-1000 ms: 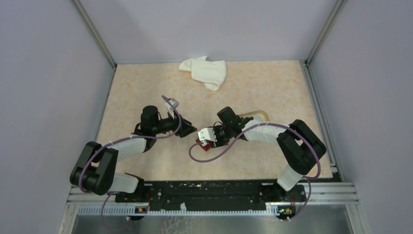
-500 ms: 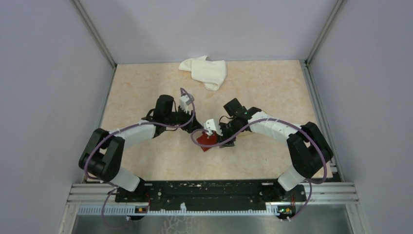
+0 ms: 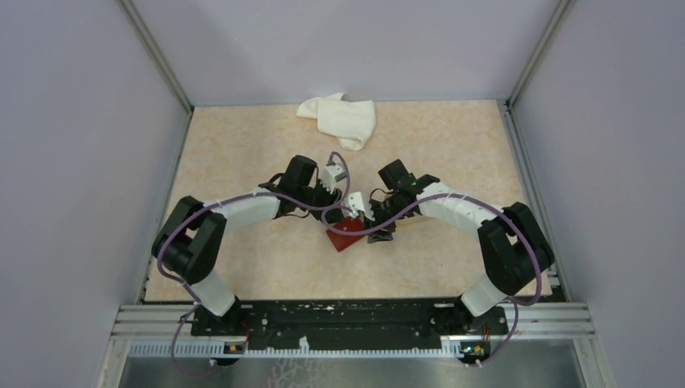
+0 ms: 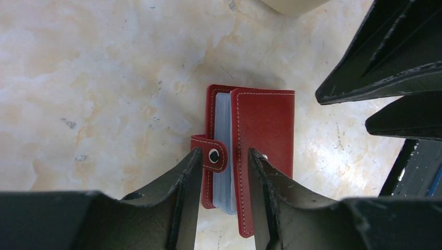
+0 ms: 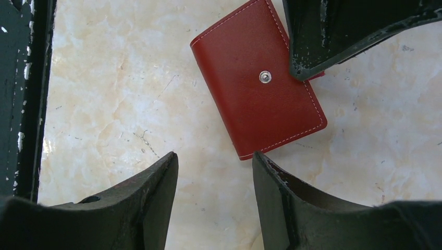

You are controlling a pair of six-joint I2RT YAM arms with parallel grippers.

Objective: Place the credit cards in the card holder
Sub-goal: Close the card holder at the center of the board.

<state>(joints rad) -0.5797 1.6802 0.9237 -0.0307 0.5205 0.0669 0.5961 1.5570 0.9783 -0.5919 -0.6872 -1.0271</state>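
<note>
The dark red card holder (image 4: 263,130) lies on the table, slightly open, with clear sleeves and its snap tab (image 4: 212,154) showing. My left gripper (image 4: 224,152) hangs over its near end, jaws apart, with the tab and sleeve edges between the fingers. The top view shows the card holder (image 3: 343,234) between the left gripper (image 3: 337,212) and the right gripper (image 3: 380,233). In the right wrist view the card holder (image 5: 258,78) sits just beyond my right gripper (image 5: 215,156), which is open over bare table. No credit cards are in view.
A white cloth (image 3: 339,120) lies at the back of the table. A corner of a beige tray (image 4: 292,4) shows beyond the card holder. The two grippers are close together, the left finger (image 5: 333,31) over the wallet's far corner. Grey walls enclose the table.
The left arm swung right and inward until its gripper reached the card holder, and its jaws narrowed. The right gripper drew back to the wallet's right side, and the wallet stayed on the table.
</note>
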